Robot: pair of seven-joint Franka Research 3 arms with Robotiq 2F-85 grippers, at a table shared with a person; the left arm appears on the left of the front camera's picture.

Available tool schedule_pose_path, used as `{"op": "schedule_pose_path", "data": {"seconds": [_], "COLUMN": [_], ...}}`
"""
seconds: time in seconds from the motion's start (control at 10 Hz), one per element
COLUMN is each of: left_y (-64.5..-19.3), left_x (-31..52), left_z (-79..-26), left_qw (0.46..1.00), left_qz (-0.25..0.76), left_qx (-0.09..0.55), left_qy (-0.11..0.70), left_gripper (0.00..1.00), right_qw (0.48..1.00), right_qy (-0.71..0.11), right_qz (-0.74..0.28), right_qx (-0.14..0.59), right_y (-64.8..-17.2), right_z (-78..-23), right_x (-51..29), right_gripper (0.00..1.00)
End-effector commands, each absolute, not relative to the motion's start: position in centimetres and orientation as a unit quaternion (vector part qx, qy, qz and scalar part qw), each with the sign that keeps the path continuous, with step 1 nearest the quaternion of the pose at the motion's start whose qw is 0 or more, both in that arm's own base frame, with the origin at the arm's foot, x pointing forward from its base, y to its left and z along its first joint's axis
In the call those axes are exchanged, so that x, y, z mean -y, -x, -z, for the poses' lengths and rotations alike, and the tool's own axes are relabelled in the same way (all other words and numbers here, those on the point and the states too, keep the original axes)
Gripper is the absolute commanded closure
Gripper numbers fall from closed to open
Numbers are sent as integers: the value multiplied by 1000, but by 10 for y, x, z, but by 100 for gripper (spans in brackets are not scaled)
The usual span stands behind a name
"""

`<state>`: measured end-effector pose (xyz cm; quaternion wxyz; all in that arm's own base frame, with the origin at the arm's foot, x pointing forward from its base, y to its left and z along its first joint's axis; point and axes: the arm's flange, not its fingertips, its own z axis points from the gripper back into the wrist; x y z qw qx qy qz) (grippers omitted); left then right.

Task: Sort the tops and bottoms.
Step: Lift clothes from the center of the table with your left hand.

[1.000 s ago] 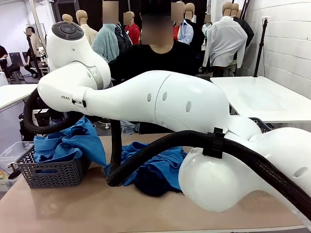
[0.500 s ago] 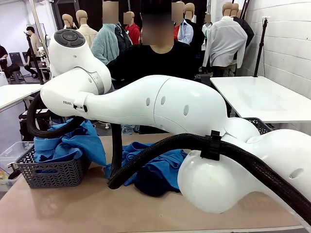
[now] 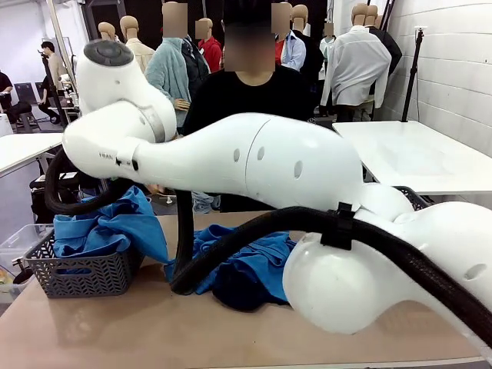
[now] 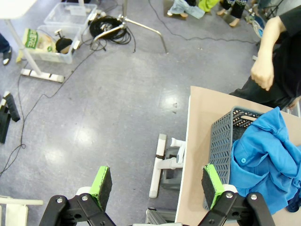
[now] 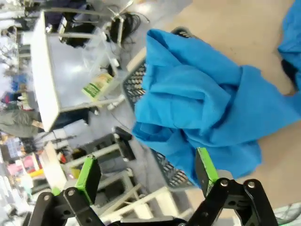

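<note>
One blue top (image 3: 108,227) lies heaped in the grey basket (image 3: 81,275) at the table's left, spilling over its rim. A second blue top (image 3: 261,257) lies crumpled at mid-table, with the dark navy bottoms (image 3: 237,292) against its front. My right arm (image 3: 254,161) reaches across from the right toward the basket. In the right wrist view my right gripper (image 5: 148,174) is open and empty above the top (image 5: 202,103) in the basket (image 5: 171,175). My left gripper (image 4: 155,183) is open and empty, hanging off the table's left edge beside the basket (image 4: 221,141) and its top (image 4: 263,155).
A person in black stands at the far side of the table, one hand (image 4: 263,70) near the basket's end. Beyond the left edge, the floor holds cables, a stand and clear bins (image 4: 51,40). A dark basket (image 3: 415,198) peeks out behind my right arm.
My right arm's upper links have shifted slightly in the front view. The clothes and the basket have not moved.
</note>
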<state>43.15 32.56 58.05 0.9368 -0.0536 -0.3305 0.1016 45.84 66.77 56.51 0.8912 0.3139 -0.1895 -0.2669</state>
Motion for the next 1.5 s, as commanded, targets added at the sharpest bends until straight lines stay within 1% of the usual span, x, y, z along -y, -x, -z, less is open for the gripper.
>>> {"op": "schedule_pose_path", "data": {"seconds": [0.0, 0.1, 0.2, 0.4, 0.5, 0.6, 0.9, 1.0, 1.1, 1.2, 1.3, 1.4], "left_y": [-428, -428, -428, -428, -428, -428, -428, -428, -428, -428, -428, -428], "left_x": [-327, -327, -327, -327, -327, -327, -327, -327, -327, -327, -327, -327], "left_z": [-580, -580, -580, -580, -580, -580, -580, -580, -580, -580, -580, -580], "left_qw": [937, 937, 937, 937, 937, 937, 937, 937, 937, 937, 937, 937], "left_qz": [-95, -95, -95, -95, -95, -95, -95, -95, -95, -95, -95, -95], "left_qx": [333, 333, 333, 333, 333, 333, 333, 333, 333, 333, 333, 333], "left_qy": [46, 46, 46, 46, 46, 46, 46, 46, 46, 46, 46, 46], "left_gripper": [0, 0, 0, 0, 0, 0, 0, 0, 0, 0, 0, 0], "right_qw": [951, 976, 982, 970, 970, 982, 982, 982, 984, 980, 969, 957], "right_qy": [-184, -82, 1, 132, 140, 40, 40, 69, 143, 182, 202, 241], "right_qz": [183, 144, 102, 74, 46, 123, 123, 106, 27, -25, -90, -113], "right_qx": [166, 142, 156, 191, 192, 140, 140, 143, 105, 83, 106, 117], "right_y": [-446, -442, -439, -435, -431, -433, -433, -433, -437, -440, -434, -428], "right_z": [-606, -615, -618, -609, -601, -617, -617, -615, -618, -620, -616, -603], "right_x": [-624, -606, -590, -558, -534, -553, -553, -547, -517, -471, -433, -399], "right_gripper": [0, 0, 0, 0, 0, 0, 0, 0, 0, 0, 0, 0]}}
